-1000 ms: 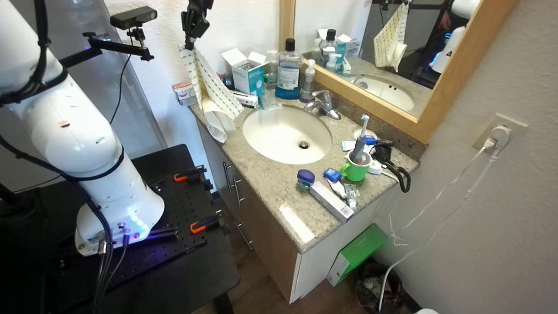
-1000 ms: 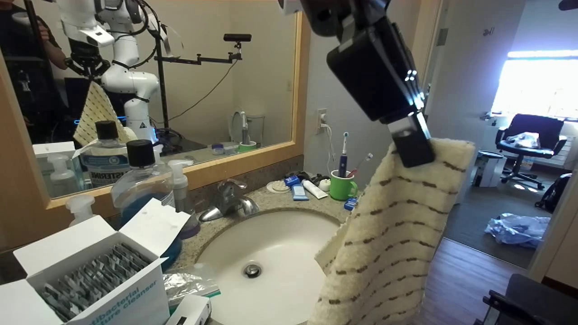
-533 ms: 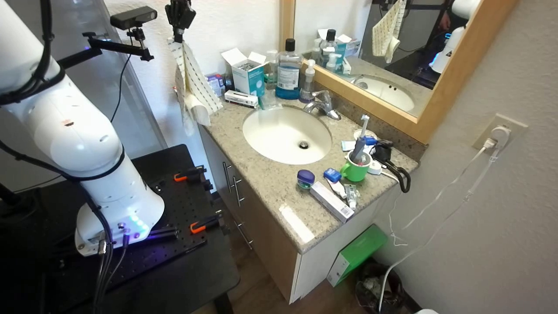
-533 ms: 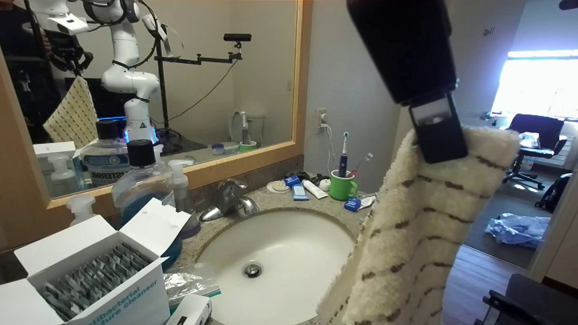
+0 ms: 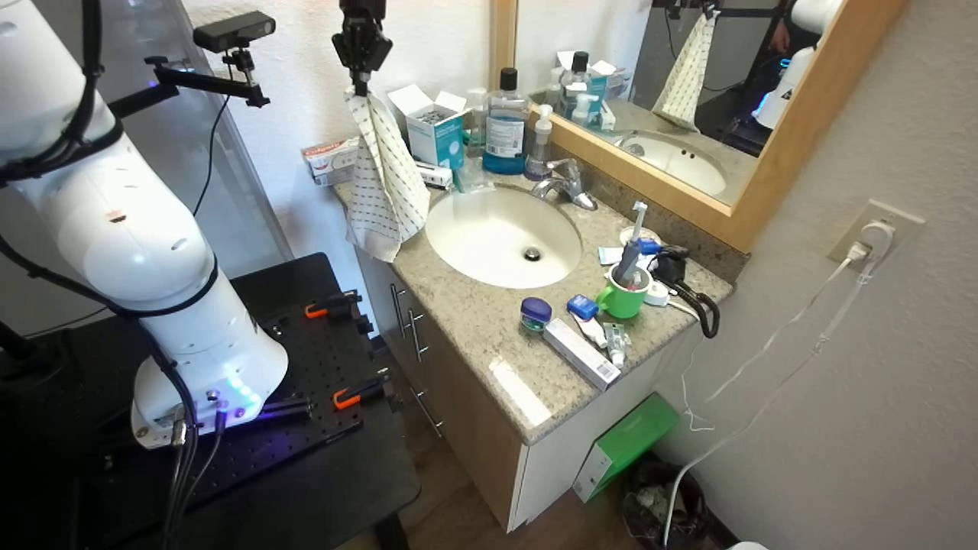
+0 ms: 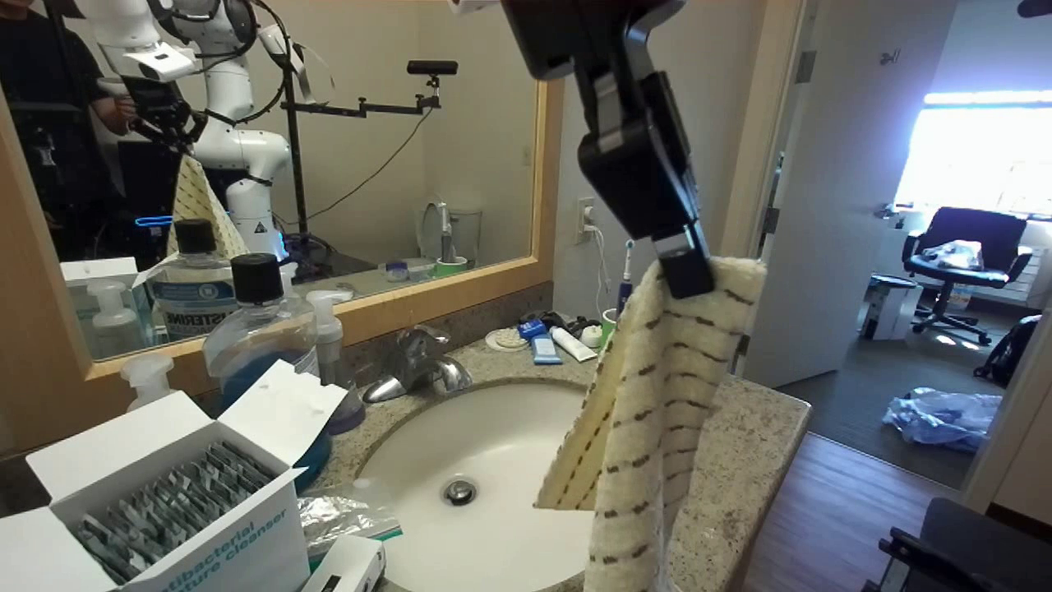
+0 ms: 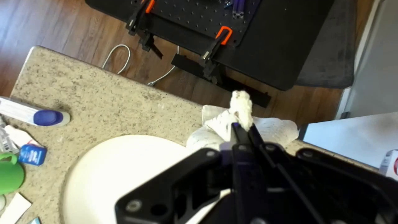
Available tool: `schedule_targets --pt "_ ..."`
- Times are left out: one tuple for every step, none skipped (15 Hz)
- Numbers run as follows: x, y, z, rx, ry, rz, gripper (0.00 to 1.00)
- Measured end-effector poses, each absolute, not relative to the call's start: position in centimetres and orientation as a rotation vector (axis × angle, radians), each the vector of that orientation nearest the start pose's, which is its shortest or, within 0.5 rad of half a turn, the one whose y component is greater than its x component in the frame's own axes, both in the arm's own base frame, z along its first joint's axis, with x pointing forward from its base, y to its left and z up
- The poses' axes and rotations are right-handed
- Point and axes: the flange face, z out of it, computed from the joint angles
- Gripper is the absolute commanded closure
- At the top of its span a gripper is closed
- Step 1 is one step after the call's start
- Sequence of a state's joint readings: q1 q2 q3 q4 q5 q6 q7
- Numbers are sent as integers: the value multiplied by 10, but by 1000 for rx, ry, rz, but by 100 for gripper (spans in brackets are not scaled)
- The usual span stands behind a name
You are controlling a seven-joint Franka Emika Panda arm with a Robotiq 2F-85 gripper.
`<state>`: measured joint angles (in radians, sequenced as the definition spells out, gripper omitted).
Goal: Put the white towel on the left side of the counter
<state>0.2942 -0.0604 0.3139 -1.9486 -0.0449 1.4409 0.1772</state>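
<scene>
Gripped near its top end, the white towel (image 5: 386,179) with rows of dark dashes hangs limp from my gripper (image 5: 361,82) in both exterior views. The jaws are shut on it. Its lower end hangs by the near left edge of the counter (image 5: 466,305), beside the sink; whether it touches the stone I cannot tell. In an exterior view one flap of the towel (image 6: 657,370) hangs in front of the sink basin (image 6: 509,444). From the wrist view, a bunched tuft pokes out past the fingertips, and wider folds of the towel (image 7: 273,129) spread below.
Behind the towel are a carton of wipes (image 5: 435,130), a blue mouthwash bottle (image 5: 504,126), a soap pump (image 5: 540,145) and the faucet (image 5: 565,183). A small box (image 5: 332,162) sits at the counter's left corner. The mirror (image 6: 329,164) rises behind; a green cup (image 5: 623,294) stands right.
The gripper, still holding the towel, first went outward past the counter's left end, then came back in toward the sink. The towel swung and its curled lower end now hangs straighter.
</scene>
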Motion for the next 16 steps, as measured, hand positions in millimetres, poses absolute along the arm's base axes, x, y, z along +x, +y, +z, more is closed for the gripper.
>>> schedule_targets --pt "412 265 470 -3216 -715 650 99" --pt "421 252 465 -3201 -716 643 99" --pt "428 241 461 -3187 -718 637 99" --pt "434 230 458 -3175 -719 634 99" --pt "437 221 457 -3165 -720 634 99" --pt "439 214 458 -3160 -719 633 99" --pt "439 211 461 -3161 -716 623 99" --pt "437 210 467 -3161 -725 606 99" --pt "433 210 474 -3166 -729 580 99" --pt "429 211 484 -3171 -736 548 99" --pt "424 213 494 -3177 -746 510 99" --pt "418 216 505 -3182 -758 470 99" --pt "412 219 517 -3187 -771 428 99" --pt "405 222 528 -3192 -785 386 99" --pt "398 225 538 -3196 -800 348 99" --pt "390 229 547 -3198 -816 312 99"
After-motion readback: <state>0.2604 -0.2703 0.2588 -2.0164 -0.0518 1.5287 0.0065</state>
